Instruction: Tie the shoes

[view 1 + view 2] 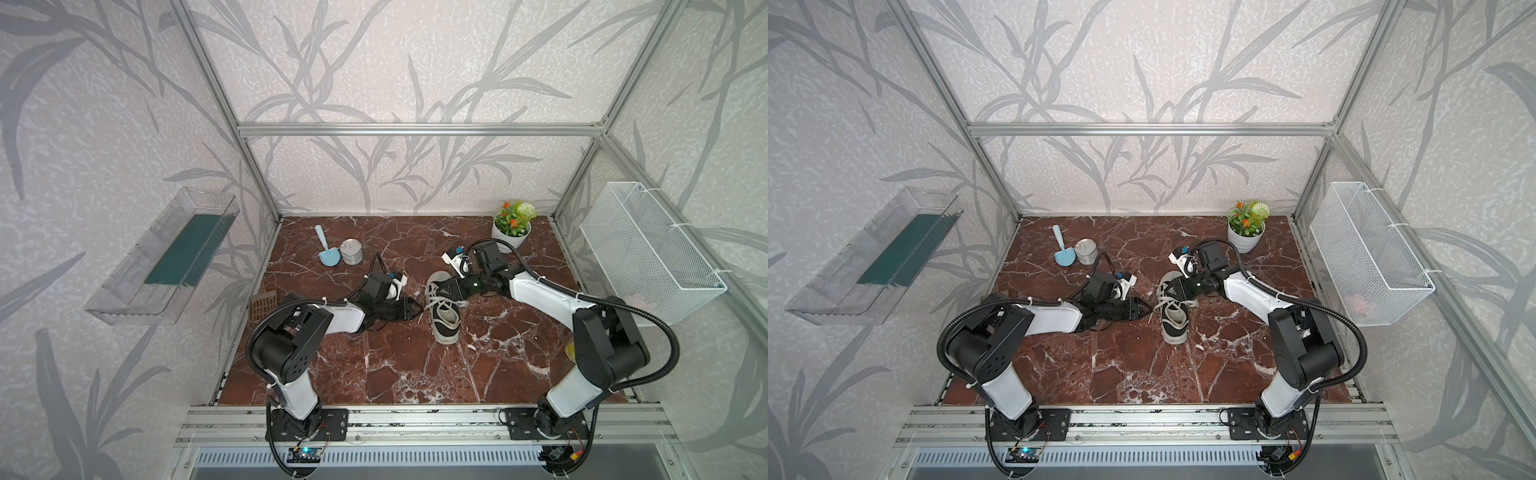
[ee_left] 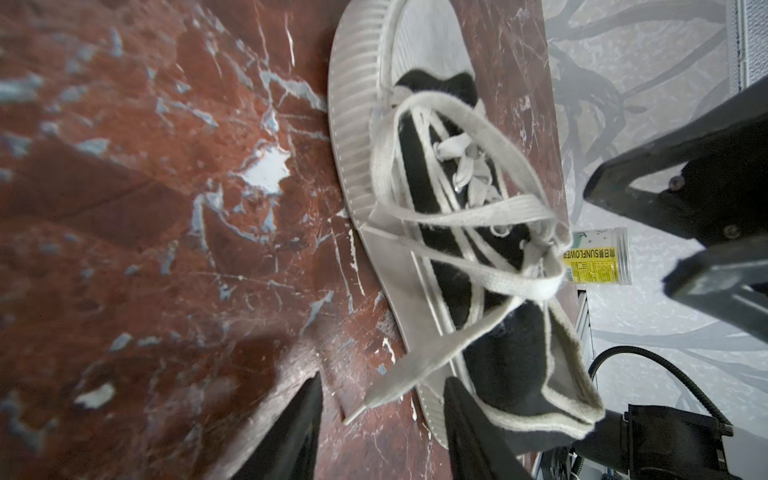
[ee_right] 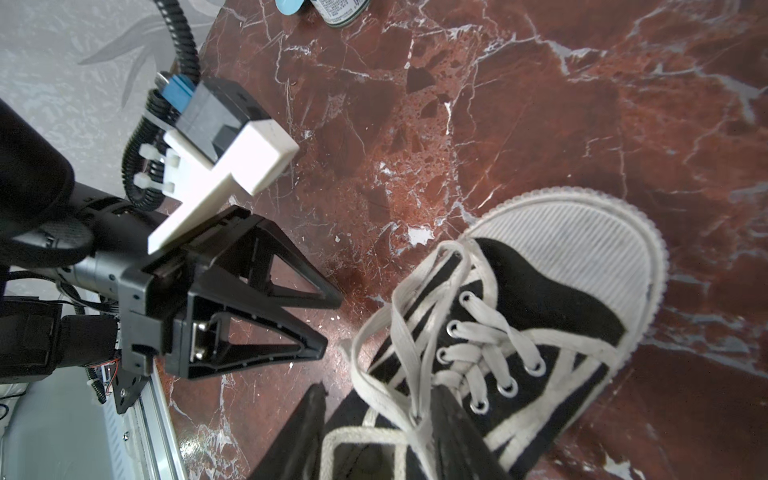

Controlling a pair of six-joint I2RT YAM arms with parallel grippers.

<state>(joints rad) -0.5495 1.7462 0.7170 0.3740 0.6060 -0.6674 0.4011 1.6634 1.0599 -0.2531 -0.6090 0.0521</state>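
While both arms lean in toward the middle of the marble-patterned table [image 1: 415, 374], I count one sneaker [image 1: 444, 318], two grippers, one tin can [image 1: 351, 251], one blue scoop [image 1: 326, 253], one potted plant [image 1: 512, 232], one wire basket [image 1: 648, 249], one clear tray [image 1: 162, 257] and one yellow-labelled jar [image 2: 598, 259].

In both top views the sneaker stands on its sole a little right of the table's centre, between the grippers. Its long axis runs from back to front. The heel points to the front rail where the arm bases sit, and the toe faces the back wall.

The upper is black canvas with white edging. The toe cap [image 3: 582, 249] is white ribbed rubber, rounded. The sole [image 2: 353, 145] has a grooved white side wall. Flat white laces [image 2: 457, 216] thread through metal eyelets [image 3: 453, 328] and cross loosely over the tongue.

The left gripper [image 2: 384, 378] sits just beside the heel side of the shoe. Its jaws are apart, and a loose lace end lies on the table between them, unpinched. The right gripper [image 3: 378, 388] is over the collar with its jaws apart, straddling the crossed laces. I cannot tell whether they press on anything.
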